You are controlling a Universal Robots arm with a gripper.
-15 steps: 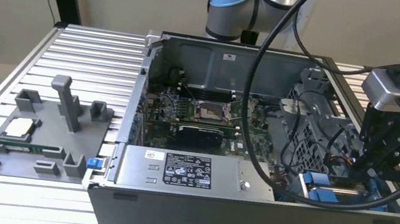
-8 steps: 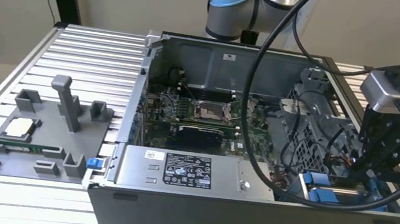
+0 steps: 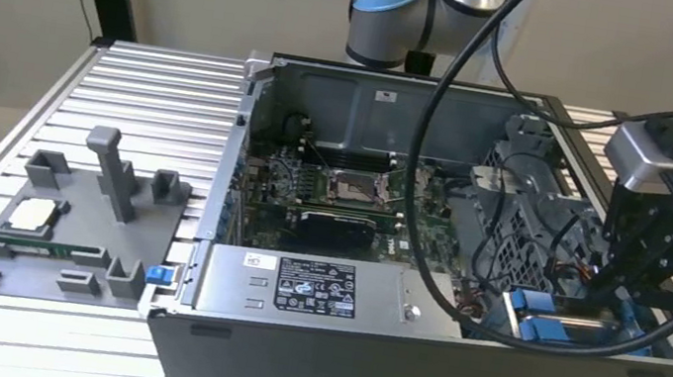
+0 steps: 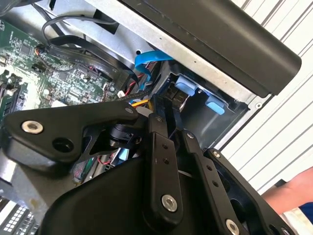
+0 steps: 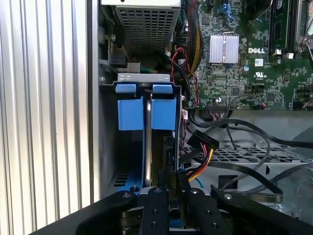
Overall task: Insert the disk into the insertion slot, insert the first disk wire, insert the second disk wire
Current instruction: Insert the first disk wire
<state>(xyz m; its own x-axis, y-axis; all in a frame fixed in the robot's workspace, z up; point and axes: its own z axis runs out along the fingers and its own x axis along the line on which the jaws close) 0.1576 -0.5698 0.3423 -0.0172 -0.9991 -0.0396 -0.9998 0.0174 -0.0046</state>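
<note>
The disk sits in the insertion slot [image 5: 144,77] at the case's front corner, on the exterior view's right. Its blue carrier tabs [image 5: 145,110] [image 3: 548,322] [image 4: 194,89] show at the bay's mouth. My gripper [image 5: 168,172] [image 4: 171,106] [image 3: 633,315] hangs just over the disk's other end. Its fingers [image 5: 156,200] are drawn close together, and a small black plug seems pinched between the tips. A loose black connector [image 5: 201,143] with yellow, red and black wires lies beside the gripper, apart from it. A blue flat cable [image 4: 146,59] curves near the bay.
The grey labelled power-supply box [image 3: 308,289] fills the case front beside the bay. The motherboard [image 3: 335,198] lies behind it, with black cables [image 5: 244,127] looped over a perforated plate. A grey fixture tray [image 3: 63,228] stands at the exterior view's left. A person's hand [image 4: 288,192] is outside the case.
</note>
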